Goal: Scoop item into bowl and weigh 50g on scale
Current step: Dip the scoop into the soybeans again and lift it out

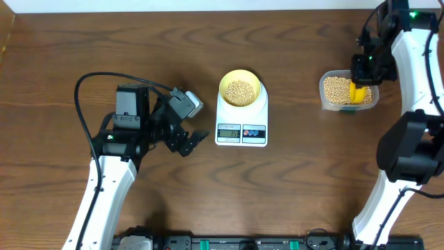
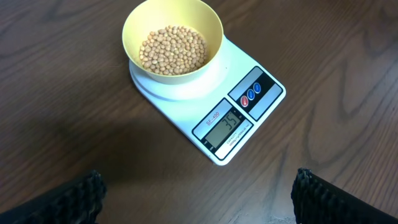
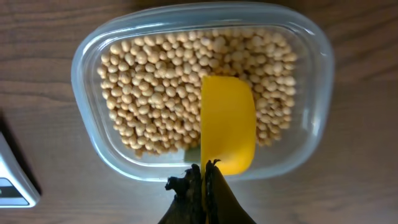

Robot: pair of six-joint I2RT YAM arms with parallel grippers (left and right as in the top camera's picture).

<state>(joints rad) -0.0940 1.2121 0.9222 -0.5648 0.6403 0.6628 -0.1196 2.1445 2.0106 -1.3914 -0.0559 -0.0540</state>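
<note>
Right gripper (image 3: 204,179): clamped shut on yellow scoop (image 3: 228,121), over round tan beans (image 3: 155,93) in clear tub (image 3: 81,62). Left gripper (image 1: 189,142): stood open, scale (image 1: 241,132) and bean-filled bowl (image 2: 210,23) near, rightward.

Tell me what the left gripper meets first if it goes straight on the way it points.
Probably the scale: the open left gripper points at it across bare table. If it slants downward, the table could come first; depth is unclear.
</note>
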